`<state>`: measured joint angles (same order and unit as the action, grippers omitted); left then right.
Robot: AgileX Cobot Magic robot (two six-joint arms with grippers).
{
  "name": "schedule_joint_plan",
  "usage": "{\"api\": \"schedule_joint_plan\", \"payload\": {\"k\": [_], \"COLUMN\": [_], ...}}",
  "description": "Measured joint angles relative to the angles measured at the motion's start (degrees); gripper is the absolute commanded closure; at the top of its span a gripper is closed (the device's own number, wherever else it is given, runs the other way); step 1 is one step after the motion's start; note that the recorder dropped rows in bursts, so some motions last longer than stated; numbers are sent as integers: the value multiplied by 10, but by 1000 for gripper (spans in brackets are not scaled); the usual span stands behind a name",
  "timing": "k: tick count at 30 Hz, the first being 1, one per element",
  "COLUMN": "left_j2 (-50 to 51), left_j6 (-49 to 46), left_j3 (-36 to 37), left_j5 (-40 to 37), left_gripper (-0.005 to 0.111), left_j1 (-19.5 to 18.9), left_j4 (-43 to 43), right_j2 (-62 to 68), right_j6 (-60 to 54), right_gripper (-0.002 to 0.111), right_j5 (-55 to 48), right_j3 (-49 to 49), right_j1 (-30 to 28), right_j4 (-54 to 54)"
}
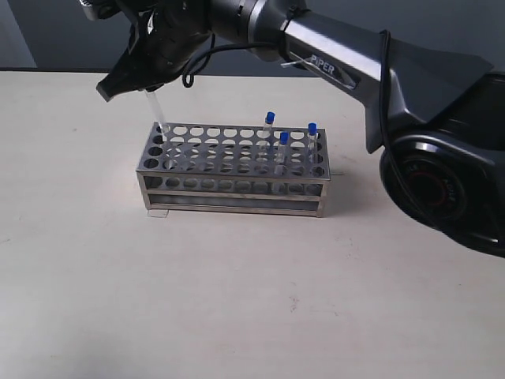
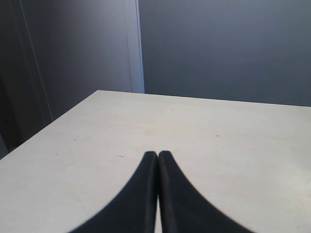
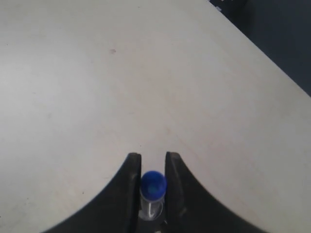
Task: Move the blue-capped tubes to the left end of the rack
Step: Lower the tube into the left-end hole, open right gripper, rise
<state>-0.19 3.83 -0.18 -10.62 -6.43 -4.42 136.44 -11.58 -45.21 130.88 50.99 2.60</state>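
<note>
Mid-transfer at the rack (image 1: 237,186): the right tool (image 3: 152,158), reaching across from the rack's right side, is clamped narrowly on one blue-capped tube (image 1: 155,109). Its two fingers press either side of the tube just below the blue cap (image 3: 153,183). The tube hangs tilted over the rack's left end, its lower tip at a back-row hole in the end column. From the exterior view it is not possible to tell whether the tip is already through the top plate or only resting at the rim.

The three other blue-capped tubes stand upright near the rack's right end: one at the back (image 1: 269,130), one nearer the front (image 1: 283,150) and one closest to the right edge (image 1: 312,140). The holes between them and the rack's left end look unfilled.

By this reading, the job is roughly a quarter along. The first tube is at its destination but not yet seated or released, and all three of the others are left to carry over.

The left tool (image 2: 158,155) is pressed together with nothing between its fingers. It looks out over bare bench (image 2: 204,136) with the rack nowhere in its view, and appears to take no part.

The immediate step, judging by the tilt, is to straighten the held tube so that it drops cleanly through both tiers before the grip lets go.
</note>
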Motion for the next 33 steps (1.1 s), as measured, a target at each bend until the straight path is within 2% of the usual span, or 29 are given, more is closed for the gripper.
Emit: {"api": "schedule_joint_plan", "payload": {"k": [33], "left_j2": [0], "left_j6": [0], "left_j3": [0], "left_j5": [0], "left_gripper": [106], "left_j1": [0], "left_j4": [0], "right_j2": [19], "right_j6": [73], "right_gripper": [108], "right_j5": [-6], "right_j3": [-5], "right_j1": [0], "right_j4": [-7]}}
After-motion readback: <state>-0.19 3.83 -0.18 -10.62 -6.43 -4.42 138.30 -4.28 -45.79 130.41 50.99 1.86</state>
